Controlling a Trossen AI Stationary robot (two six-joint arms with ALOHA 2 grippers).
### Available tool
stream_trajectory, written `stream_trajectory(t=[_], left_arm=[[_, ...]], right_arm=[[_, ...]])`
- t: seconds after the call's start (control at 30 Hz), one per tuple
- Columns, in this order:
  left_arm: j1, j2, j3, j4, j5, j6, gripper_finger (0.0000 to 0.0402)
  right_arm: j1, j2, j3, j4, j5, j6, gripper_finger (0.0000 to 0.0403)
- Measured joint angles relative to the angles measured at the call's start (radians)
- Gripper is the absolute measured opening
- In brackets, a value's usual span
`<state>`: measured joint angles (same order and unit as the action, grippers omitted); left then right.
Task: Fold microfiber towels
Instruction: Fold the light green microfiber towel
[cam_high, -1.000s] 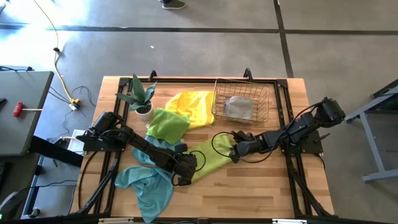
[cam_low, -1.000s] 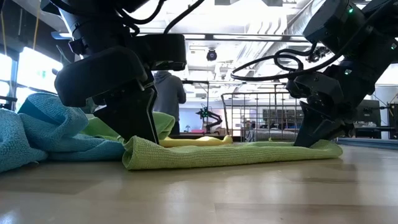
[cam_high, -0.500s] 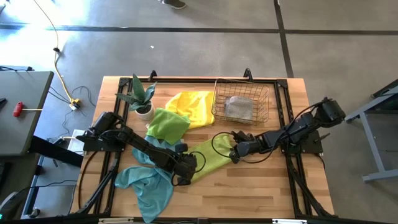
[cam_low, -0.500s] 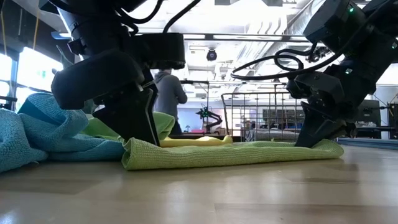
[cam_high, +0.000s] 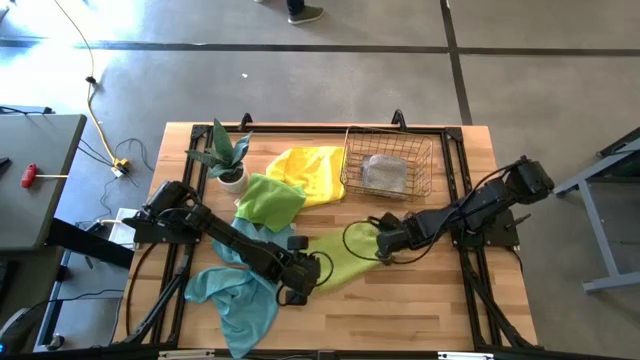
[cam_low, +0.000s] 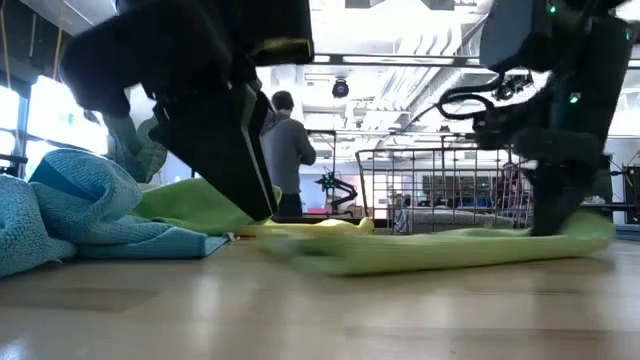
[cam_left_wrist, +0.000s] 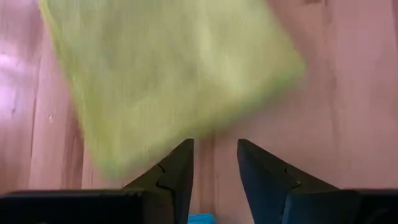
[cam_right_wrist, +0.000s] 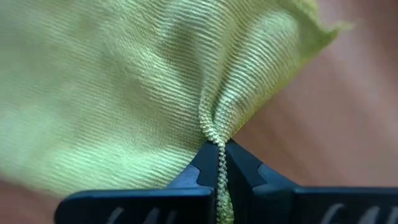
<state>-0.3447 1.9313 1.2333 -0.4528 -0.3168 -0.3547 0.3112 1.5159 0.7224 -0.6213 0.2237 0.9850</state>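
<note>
Two arms work over the wooden desk (cam_high: 420, 310). The right gripper (cam_high: 383, 243) sits a little toward three o'clock of the desk's middle, its jaws closed tight on a pinched corner of the lime green towel (cam_high: 340, 258); the right wrist view shows the fabric bunched into a ridge between the two fingers (cam_right_wrist: 245, 171). That towel lies spread near the middle of the desk, stretching from the right gripper toward seven o'clock, where the left gripper (cam_high: 296, 290) hovers at its other end. In the left wrist view the left gripper's jaws stand apart with bare wood between them and the towel's edge just ahead, not held.

Toward eight o'clock a teal blue towel (cam_high: 235, 300) lies crumpled, hanging partly over the desk's near edge. A second lime green towel (cam_high: 270, 197) lies toward ten o'clock, overlapping a yellow towel (cam_high: 310, 170) at about eleven o'clock. A potted plant (cam_high: 228, 158) stands just beside them, further toward ten o'clock. A wire basket (cam_high: 388, 165) at one o'clock holds a folded grey towel (cam_high: 385, 175).

In the low view a person (cam_low: 288, 150) stands in the room beyond the desk.
</note>
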Motion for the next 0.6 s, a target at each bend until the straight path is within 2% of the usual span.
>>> stream_trajectory(t=[0.2, 0.37, 0.6], left_arm=[[-0.021, -0.001, 0.008, -0.002, 0.0, 0.0, 0.0115], [-0.031, -0.001, 0.008, -0.001, 0.0, -0.009, 0.0115], [-0.044, -0.001, 0.008, 0.0, 0.0, -0.012, 0.0115]], right_arm=[[-0.001, -0.002, 0.196, -0.409, 0.071, 0.0, 0.0], [-0.001, -0.003, 0.323, -0.608, 0.085, 0.035, 0.0], [0.02, 0.029, 0.389, -0.56, 0.028, 0.054, 0.0]])
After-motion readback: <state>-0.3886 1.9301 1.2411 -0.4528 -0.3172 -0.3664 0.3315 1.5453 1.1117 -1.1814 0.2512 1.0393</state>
